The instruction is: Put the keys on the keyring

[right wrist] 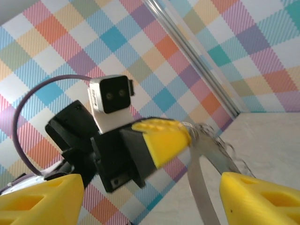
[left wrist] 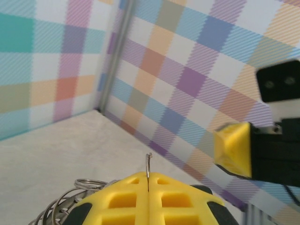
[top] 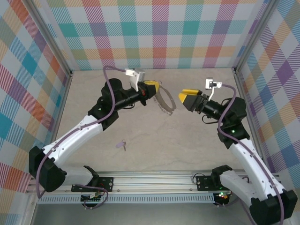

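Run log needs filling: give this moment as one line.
left gripper: fingers shut on keyring, raised | right gripper: open, apart | key: on table, unheld

A robot test booth: bright checked walls (top: 159,33) box in a beige surface (top: 164,154), with a metal rail (top: 154,180) along its near edge.

The keyring (top: 165,102) is a silvery-grey metal loop with a knobbly, linked edge. It is clear of the table (top: 187,145), clamped between the closed fingers of the left gripper (top: 154,87). It hangs from that gripper's tip as a tilted circle. One thin end of it stands upright just above the fingertips. The key (top: 123,145) is single and tiny, with a pale lilac head and a short shaft. It lies flat on the table, well apart from the left gripper, towards the arm bases.
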